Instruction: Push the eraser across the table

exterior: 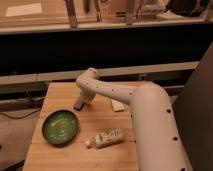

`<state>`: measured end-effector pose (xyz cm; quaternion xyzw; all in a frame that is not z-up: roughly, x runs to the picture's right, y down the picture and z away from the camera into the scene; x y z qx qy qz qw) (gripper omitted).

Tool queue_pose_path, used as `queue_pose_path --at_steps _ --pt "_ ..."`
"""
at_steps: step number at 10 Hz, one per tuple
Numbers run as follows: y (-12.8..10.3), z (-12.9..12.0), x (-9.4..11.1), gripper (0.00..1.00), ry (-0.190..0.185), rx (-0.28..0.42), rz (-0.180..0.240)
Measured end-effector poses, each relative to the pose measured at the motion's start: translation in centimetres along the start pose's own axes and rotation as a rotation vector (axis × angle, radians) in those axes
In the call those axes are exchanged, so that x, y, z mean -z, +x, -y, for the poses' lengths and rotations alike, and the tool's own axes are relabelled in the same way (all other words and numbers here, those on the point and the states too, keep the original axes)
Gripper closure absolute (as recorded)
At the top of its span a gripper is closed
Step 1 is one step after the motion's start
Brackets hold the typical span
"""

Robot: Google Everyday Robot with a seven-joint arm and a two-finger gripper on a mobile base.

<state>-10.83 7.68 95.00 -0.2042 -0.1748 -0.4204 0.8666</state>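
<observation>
Camera view shows the eraser (79,104) as a small dark grey block lying on the table (60,94), left of centre and toward the far half of the top. It sits just below the lower end of the arm, where the gripper (83,98) reaches down; the gripper appears to be touching or nearly touching the eraser's far end, though the contact itself is hard to make out. Whether the gripper is clenched or released cannot be told from this angle.

Right of the eraser, past the arm, a small white block (117,105) lies flat on the wood, apart from the eraser. Nearer the camera and to the left, a green bowl (60,127) rests on the table, close to the eraser. To the bowl's right, a pale bottle (105,138) lies on its side, its length running roughly left to right.

From the gripper, the white arm (107,91) bends at an elbow above the table's far edge and sweeps right into the robot's thick white body (152,130) at the near right.
</observation>
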Motion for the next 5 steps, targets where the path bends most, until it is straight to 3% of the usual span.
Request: queue_pose_path --at_steps 3,5 --pt "-2.6 2.0 -0.6 0.97 -0.002 0.084 0.014" --pt "-3.1 2.5 -0.7 0.97 -0.004 0.114 0.017"
